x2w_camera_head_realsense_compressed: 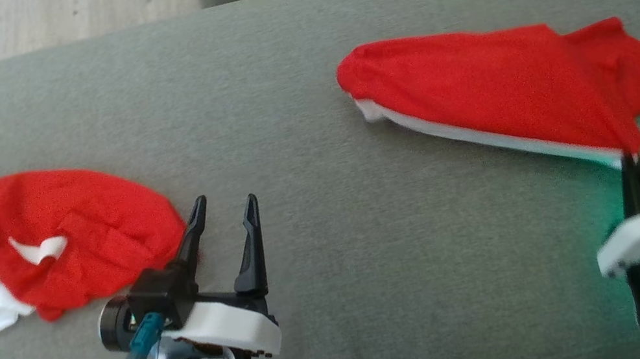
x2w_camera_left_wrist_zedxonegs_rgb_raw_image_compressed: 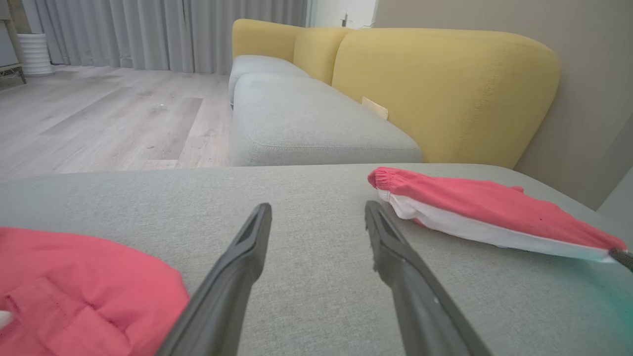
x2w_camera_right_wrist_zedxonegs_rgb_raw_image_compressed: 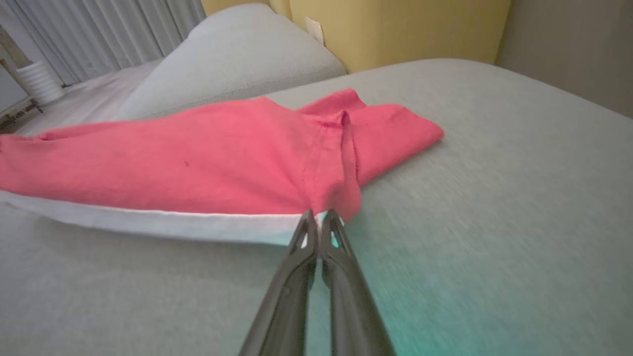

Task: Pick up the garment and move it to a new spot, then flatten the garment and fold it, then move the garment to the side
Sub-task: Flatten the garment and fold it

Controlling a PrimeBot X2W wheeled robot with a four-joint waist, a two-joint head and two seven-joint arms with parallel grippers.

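Note:
A red garment point(x2w_camera_head_realsense_compressed: 495, 89) with a white edge lies stretched across the right half of the grey cushion point(x2w_camera_head_realsense_compressed: 300, 143). My right gripper point(x2w_camera_head_realsense_compressed: 631, 159) is shut on its near corner, where red cloth meets the white hem. In the right wrist view the closed gripper point(x2w_camera_right_wrist_zedxonegs_rgb_raw_image_compressed: 319, 216) pinches that corner of the garment point(x2w_camera_right_wrist_zedxonegs_rgb_raw_image_compressed: 198, 163). My left gripper point(x2w_camera_head_realsense_compressed: 225, 208) stands open over bare cushion, just right of a second red and white garment point(x2w_camera_head_realsense_compressed: 35, 243) crumpled at the left. The left wrist view shows the open gripper point(x2w_camera_left_wrist_zedxonegs_rgb_raw_image_compressed: 319, 212), with the stretched garment point(x2w_camera_left_wrist_zedxonegs_rgb_raw_image_compressed: 474, 207) ahead to the right.
The grey cushion's far edge drops to a wooden floor point(x2w_camera_left_wrist_zedxonegs_rgb_raw_image_compressed: 99, 113). Another grey seat point(x2w_camera_left_wrist_zedxonegs_rgb_raw_image_compressed: 306, 118) with yellow backrests point(x2w_camera_left_wrist_zedxonegs_rgb_raw_image_compressed: 440, 84) stands beyond. Grey curtains point(x2w_camera_left_wrist_zedxonegs_rgb_raw_image_compressed: 148, 29) hang at the back. Bare cushion lies between the two garments.

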